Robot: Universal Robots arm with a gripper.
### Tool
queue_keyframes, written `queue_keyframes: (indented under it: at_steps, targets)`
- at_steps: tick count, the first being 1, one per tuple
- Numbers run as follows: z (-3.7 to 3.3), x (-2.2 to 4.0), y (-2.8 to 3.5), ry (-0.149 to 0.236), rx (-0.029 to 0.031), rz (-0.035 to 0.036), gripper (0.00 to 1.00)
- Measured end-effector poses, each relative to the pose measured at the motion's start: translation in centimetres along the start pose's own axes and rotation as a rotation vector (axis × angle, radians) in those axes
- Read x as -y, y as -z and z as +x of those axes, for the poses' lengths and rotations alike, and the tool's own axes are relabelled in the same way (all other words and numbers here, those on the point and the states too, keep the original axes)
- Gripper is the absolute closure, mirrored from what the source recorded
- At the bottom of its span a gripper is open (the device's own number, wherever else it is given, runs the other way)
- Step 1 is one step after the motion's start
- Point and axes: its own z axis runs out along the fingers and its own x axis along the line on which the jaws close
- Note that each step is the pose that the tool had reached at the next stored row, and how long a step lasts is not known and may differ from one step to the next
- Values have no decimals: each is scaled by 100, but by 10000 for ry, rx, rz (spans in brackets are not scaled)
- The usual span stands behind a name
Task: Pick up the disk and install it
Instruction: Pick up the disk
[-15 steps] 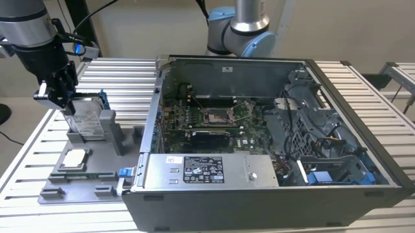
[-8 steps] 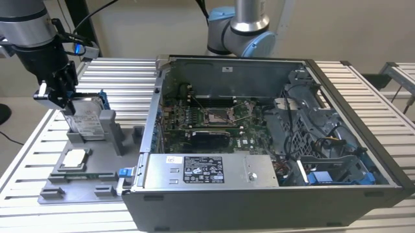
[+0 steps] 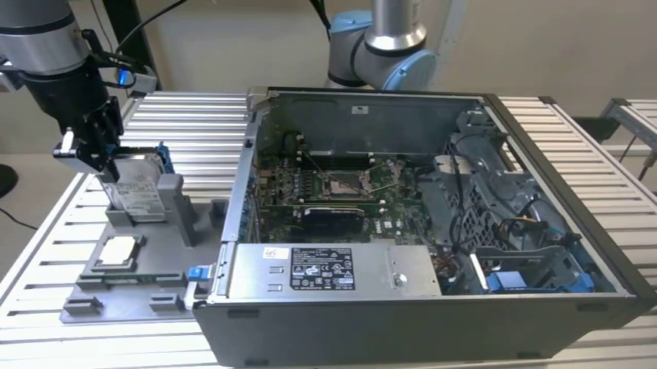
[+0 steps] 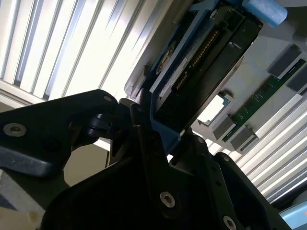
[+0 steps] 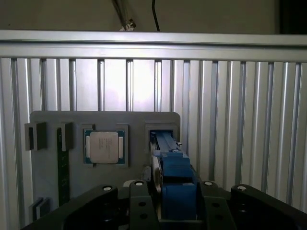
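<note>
The disk [image 3: 141, 183] is a silver-grey drive in a blue bracket. It stands upright on edge in a slot of the grey fixture plate [image 3: 103, 300], at the exterior view's left. My gripper [image 3: 109, 171] reaches down onto its upper end from above. In the first wrist view the disk [image 5: 175, 167] sits between the two black fingers, which press on the blue bracket, and my gripper [image 5: 173, 194] is shut on it. The second wrist view shows the disk [image 4: 201, 62] from the side, clamped at its near end by my gripper [image 4: 165, 139], its far end still in the grey slot.
On the fixture plate lie a square silver chip [image 3: 115, 252] [image 5: 106, 147] and a green memory stick [image 3: 134, 277] [image 5: 61, 167]. The open computer case [image 3: 411, 200] stands to the exterior view's right, with a grey power supply box [image 3: 328, 269] and a blue-trimmed drive bay [image 3: 524, 273]. My arm's base [image 3: 385, 54] rises behind the case.
</note>
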Motion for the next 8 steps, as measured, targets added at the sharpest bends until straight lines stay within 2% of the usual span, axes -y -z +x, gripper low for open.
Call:
queue_keyframes:
  at_steps: [3, 4, 6, 8]
  targets:
    - [0, 0, 0, 0, 0, 0, 100]
    - [2, 0, 0, 1, 40, -1, 100]
    - [9, 0, 0, 1, 228, 0, 100]
    - [10, 0, 0, 1, 246, -1, 100]
